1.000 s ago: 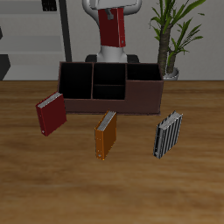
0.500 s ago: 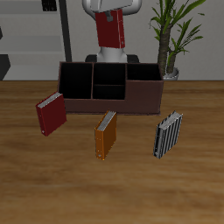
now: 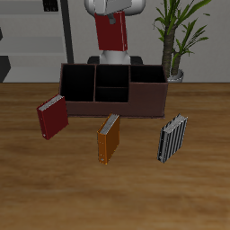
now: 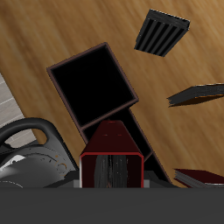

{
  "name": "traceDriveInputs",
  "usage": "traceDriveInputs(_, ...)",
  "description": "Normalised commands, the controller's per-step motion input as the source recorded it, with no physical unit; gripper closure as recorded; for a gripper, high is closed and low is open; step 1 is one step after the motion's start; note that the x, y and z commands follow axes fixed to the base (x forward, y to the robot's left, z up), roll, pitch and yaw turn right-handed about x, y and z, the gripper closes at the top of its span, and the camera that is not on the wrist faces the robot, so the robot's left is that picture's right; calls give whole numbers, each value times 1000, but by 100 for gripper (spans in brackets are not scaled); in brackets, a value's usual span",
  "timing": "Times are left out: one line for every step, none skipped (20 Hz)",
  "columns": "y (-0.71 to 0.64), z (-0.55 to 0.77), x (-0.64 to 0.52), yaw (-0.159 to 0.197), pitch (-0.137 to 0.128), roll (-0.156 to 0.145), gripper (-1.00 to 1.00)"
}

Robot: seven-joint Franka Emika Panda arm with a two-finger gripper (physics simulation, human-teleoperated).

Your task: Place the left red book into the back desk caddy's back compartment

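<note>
On the wooden table (image 3: 36, 193), a red book (image 3: 111, 31) is held clamped in the jaws, high above the back desk caddy (image 3: 113, 90).

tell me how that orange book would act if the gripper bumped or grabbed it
The orange book stands upright on a narrow edge and leans a little, so a sideways bump would probably tip it flat. It looks like a thin hardcover, so likely stiff and light. Its smooth covers might slip in a loose pinch.
</note>
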Motion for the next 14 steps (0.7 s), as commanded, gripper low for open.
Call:
traceDriveInputs(1, -13, -3, 0, 0, 0, 100)
traceDriveInputs(25, -127, 86, 91, 37, -18, 100)
traceDriveInputs(40, -77, 70, 101, 19, -4, 100)
traceDriveInputs(26, -76, 26, 33, 26, -11, 100)
traceDriveInputs(153, -112, 18, 99, 28, 24, 100)
traceDriveInputs(102, -28, -13, 27, -1, -8, 100)
traceDriveInputs(78, -92, -57, -14, 43, -15, 100)
traceDriveInputs(234, -166, -63, 137, 15, 60, 100)
traceDriveInputs(99, -78, -11, 39, 30, 0, 100)
traceDriveInputs(121, -64, -30, 58, 13, 10, 100)
traceDriveInputs(55, -10, -28, 68, 17, 17, 100)
traceDriveInputs(37, -33, -14, 17, 27, 9, 100)
traceDriveInputs(74, -122, -85, 55, 28, 3, 100)
traceDriveInputs(11, -101, -69, 53, 36, 18, 100)
